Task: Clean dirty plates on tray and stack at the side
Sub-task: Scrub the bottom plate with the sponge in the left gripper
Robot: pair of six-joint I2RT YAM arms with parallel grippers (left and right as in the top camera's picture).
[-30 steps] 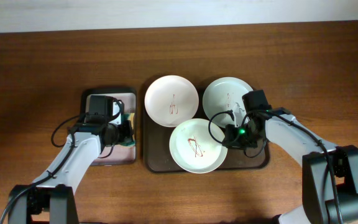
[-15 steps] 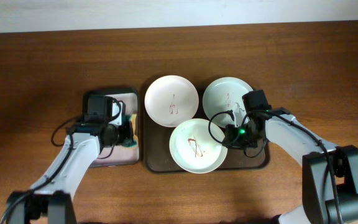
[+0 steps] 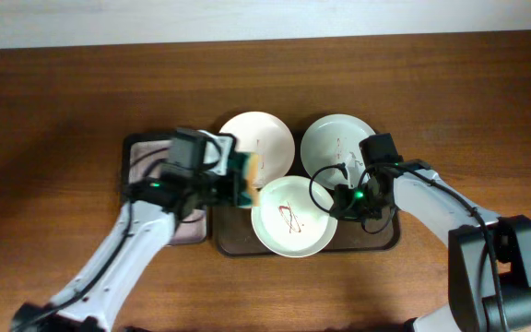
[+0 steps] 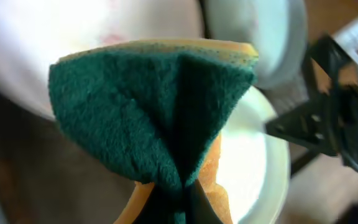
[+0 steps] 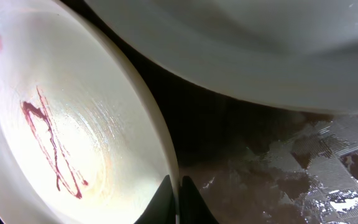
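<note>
Three dirty white plates lie on the dark brown tray [image 3: 383, 238]: one back left [image 3: 264, 138], one back right [image 3: 332, 140], one at the front [image 3: 289, 221] with reddish streaks. My left gripper [image 3: 236, 180] is shut on a green and yellow sponge [image 4: 148, 112] and holds it above the gap between the back left and front plates. My right gripper [image 3: 341, 201] is shut on the front plate's right rim [image 5: 173, 180], one finger inside, one outside.
A smaller black-rimmed tray [image 3: 136, 148] with a pale inside sits left of the brown tray, partly under my left arm. Brown tabletop [image 3: 63, 92] surrounds both trays.
My left gripper has lifted the sponge from the small tray and moved right, over the plates. The right gripper has stayed on the front plate's rim.
</note>
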